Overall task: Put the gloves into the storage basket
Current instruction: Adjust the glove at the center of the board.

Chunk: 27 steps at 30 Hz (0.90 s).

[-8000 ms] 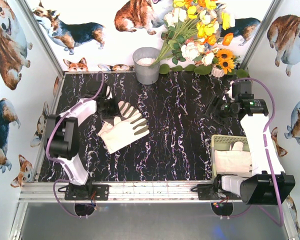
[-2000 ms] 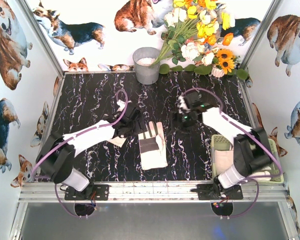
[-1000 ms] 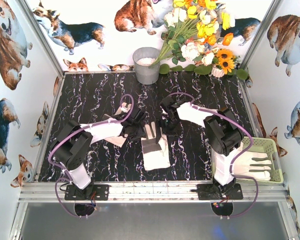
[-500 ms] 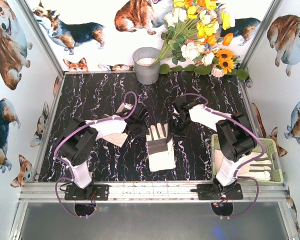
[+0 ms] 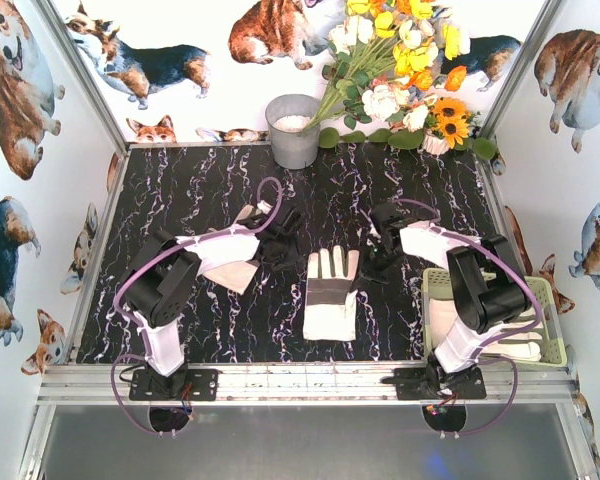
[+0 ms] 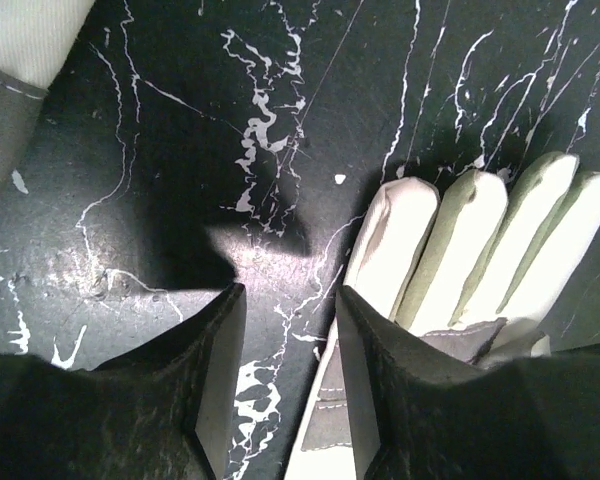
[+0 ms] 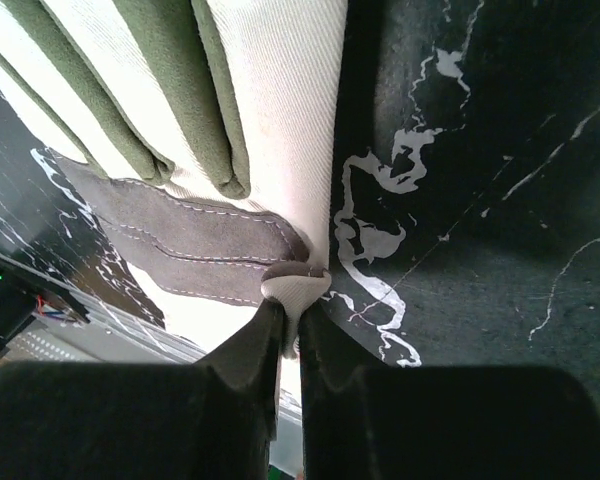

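On the black marble table [image 5: 180, 190], between corgi-print walls [image 5: 20, 150], your right claw is pinching 1 glove.

The glove [image 5: 332, 295] is lying flat mid-table, apart from the storage basket [image 5: 548, 305] at the near right, where a second glove [image 5: 520, 348] is resting. Your right gripper [image 7: 298, 310] is clamping a small fold at its edge, probably the only purchase floppy fabric offers. Your left gripper [image 6: 288, 300] is hovering with jaws apart over bare table beside the fingertips, holding nothing. A third glove [image 5: 230, 268] is lying under that arm.

One glove [image 5: 331, 295] on table [image 5: 180, 190] centre; another glove [image 5: 515, 347] in basket [image 5: 547, 292], right.
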### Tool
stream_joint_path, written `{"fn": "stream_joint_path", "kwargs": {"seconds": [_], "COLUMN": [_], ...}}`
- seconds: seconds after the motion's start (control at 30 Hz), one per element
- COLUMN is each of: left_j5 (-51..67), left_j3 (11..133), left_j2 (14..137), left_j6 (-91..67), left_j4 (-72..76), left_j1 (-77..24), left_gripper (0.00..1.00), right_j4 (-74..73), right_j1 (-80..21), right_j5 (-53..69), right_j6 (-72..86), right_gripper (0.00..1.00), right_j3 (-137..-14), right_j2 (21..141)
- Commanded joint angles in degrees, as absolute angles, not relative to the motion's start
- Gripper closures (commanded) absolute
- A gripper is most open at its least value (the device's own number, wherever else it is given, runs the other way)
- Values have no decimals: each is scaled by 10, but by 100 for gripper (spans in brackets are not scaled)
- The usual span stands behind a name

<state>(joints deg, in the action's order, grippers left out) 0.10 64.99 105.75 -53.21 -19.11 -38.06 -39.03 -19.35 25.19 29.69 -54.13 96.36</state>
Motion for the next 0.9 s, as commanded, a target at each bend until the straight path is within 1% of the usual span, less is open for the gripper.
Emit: {"fn": "stream_joint_path", "kwargs": {"seconds": [0.0, 0.07, 0.1, 0.17, 0.27, 0.3, 0.37, 0.43, 0.47, 0.53, 0.63, 0.87], "left_j5": [-32, -44, -51, -60, -65, -66, -62, -55, -48, -32, -5, 24], "left_j3": [681, 681, 678, 667, 641, 631, 618, 609, 605, 600, 602, 627], "left_j2": [1027, 1003, 989, 956, 913, 902, 882, 867, 864, 865, 885, 955], "left_j6": [-493, -480, -473, -457, -428, -417, -393, -367, -354, -330, -304, -265], "left_j4": [-238, -257, -267, -284, -308, -314, -324, -327, -326, -322, -316, -307], "left_j1": [-379, -371, -364, -345, -293, -276, -236, -195, -175, -136, -84, -27], "left_gripper": [62, 58, 56, 53, 46, 44, 42, 40, 39, 37, 37, 37], "right_j4": [-338, -335, -335, -337, -343, -344, -348, -358, -362, -368, -376, -395], "right_j1": [-189, -185, -183, -181, -177, -175, -170, -164, -161, -154, -141, -116], "right_j5": [264, 266, 266, 266, 264, 265, 266, 265, 265, 268, 274, 285], "right_j6": [292, 293, 293, 292, 289, 289, 286, 282, 279, 276, 272, 276], "right_gripper": [99, 97, 93, 82, 60, 54, 45, 38, 37, 31, 28, 26], "right_j3": [-533, -533, -534, -536, -539, -539, -543, -548, -550, -551, -550, -541], "right_j2": [942, 940, 938, 934, 924, 920, 908, 893, 883, 864, 832, 774]}}
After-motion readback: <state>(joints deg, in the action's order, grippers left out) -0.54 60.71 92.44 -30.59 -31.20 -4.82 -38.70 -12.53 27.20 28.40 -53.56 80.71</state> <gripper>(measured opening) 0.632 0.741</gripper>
